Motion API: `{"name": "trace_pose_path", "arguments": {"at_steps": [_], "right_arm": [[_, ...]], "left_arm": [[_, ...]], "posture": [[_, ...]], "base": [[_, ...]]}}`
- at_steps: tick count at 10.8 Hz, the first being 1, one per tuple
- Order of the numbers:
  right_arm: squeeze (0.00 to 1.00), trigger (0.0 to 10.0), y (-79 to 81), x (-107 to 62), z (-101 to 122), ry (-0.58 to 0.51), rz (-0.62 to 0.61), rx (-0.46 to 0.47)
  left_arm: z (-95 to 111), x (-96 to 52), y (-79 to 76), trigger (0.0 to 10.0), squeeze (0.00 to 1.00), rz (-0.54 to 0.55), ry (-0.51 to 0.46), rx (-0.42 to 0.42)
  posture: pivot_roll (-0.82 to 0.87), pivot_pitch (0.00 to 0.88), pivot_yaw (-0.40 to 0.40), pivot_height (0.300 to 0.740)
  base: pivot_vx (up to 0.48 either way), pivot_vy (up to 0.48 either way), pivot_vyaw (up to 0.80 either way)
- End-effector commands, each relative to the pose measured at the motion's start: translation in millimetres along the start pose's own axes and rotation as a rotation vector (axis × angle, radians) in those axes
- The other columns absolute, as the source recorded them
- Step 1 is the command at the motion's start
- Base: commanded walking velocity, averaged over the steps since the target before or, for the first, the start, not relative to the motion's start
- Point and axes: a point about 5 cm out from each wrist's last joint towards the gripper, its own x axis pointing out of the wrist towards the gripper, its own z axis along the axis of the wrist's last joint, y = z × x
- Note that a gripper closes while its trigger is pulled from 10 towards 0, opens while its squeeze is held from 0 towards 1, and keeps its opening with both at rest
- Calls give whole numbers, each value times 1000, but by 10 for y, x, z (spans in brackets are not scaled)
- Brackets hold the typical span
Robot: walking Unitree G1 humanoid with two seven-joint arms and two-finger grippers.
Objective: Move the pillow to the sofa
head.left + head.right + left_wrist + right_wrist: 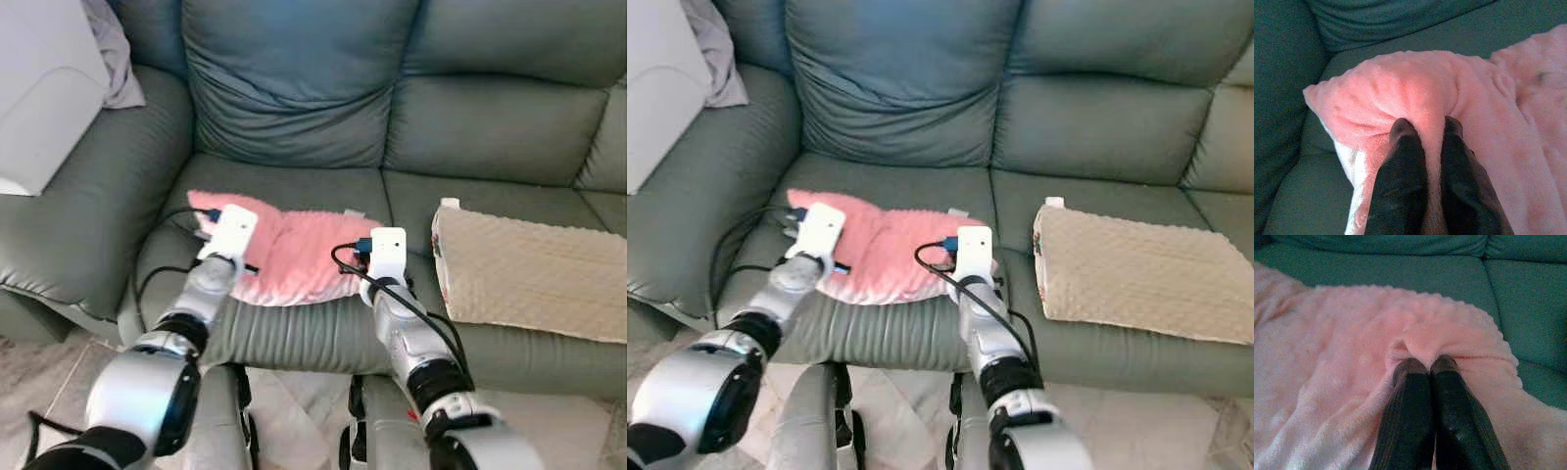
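Pink fuzzy pillow (284, 250) lies on the green leather sofa (294, 186), long axis nine-to-three; left gripper (1425, 128) and right gripper (1425, 364) each pinch its fabric at opposite ends.

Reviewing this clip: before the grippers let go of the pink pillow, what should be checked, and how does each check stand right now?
1. Pink pillow lies on the sofa seat: ok.
2. Left gripper pinches pillow fabric: ok.
3. Right gripper pinches a fold of it: ok.
4. Pillow clear of the beige cushion: ok, apart.
5. Pillow's front edge fully supported on the seat: cannot tell.
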Motion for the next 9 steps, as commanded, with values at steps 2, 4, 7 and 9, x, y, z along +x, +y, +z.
{"name": "trace_pose_path", "arguments": {"at_steps": [2,4,7,9], "right_arm": [[1000,10000,-53,28,4,-10,-10,-13],[1000,10000,-68,38,-10,-12,-7,-12],[1000,10000,-68,38,-10,-12,-7,-12],[1000,10000,-68,38,-10,-12,-7,-12]], "left_arm": [[61,20,-22,10000,1000,-2,-6,-11],[62,22,38,10000,1000,31,-6,13],[62,22,38,10000,1000,31,-6,13],[62,22,38,10000,1000,31,-6,13]], "posture": [[-160,140,-54,631],[-159,139,-56,631],[-159,139,-56,631],[-159,139,-56,631]], "base": [[0,0,0],[0,0,0],[0,0,0],[0,0,0]]}}
